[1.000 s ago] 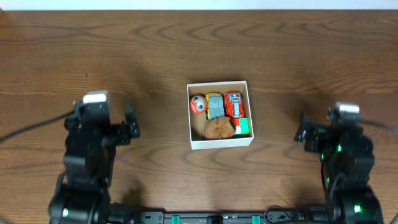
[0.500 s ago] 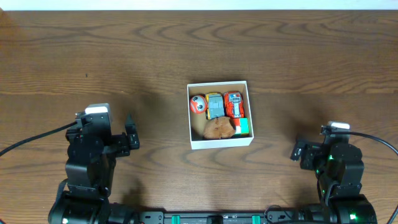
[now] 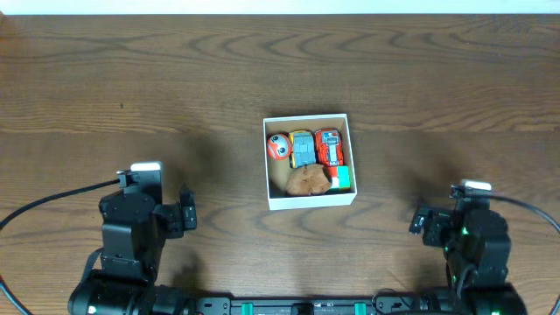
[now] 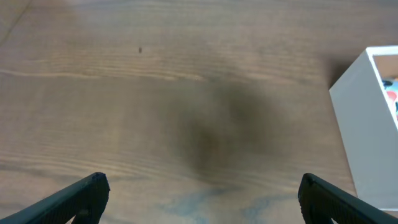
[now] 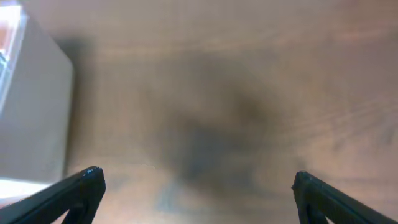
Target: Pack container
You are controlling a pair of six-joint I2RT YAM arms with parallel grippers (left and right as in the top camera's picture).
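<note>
The container (image 3: 310, 202), a small square white-walled box, stands in the middle of the table. Inside lie an orange ball toy (image 3: 278, 147), a grey-blue and yellow car (image 3: 302, 147), a red car (image 3: 328, 145), a brown lump (image 3: 306, 180) and a green, white and red block (image 3: 342, 178). My left gripper (image 3: 186, 219) is open and empty, left of the box near the front edge. My right gripper (image 3: 420, 220) is open and empty, right of it. The box's corner shows in the left wrist view (image 4: 367, 124) and the right wrist view (image 5: 31, 106).
The wooden table (image 3: 280, 70) is bare around the box. A black cable (image 3: 52, 197) runs from the left arm to the left edge, and another (image 3: 534, 206) runs from the right arm to the right edge.
Both arms have drawn back toward the front edge of the table, away from the box. The box and its contents have not moved.
</note>
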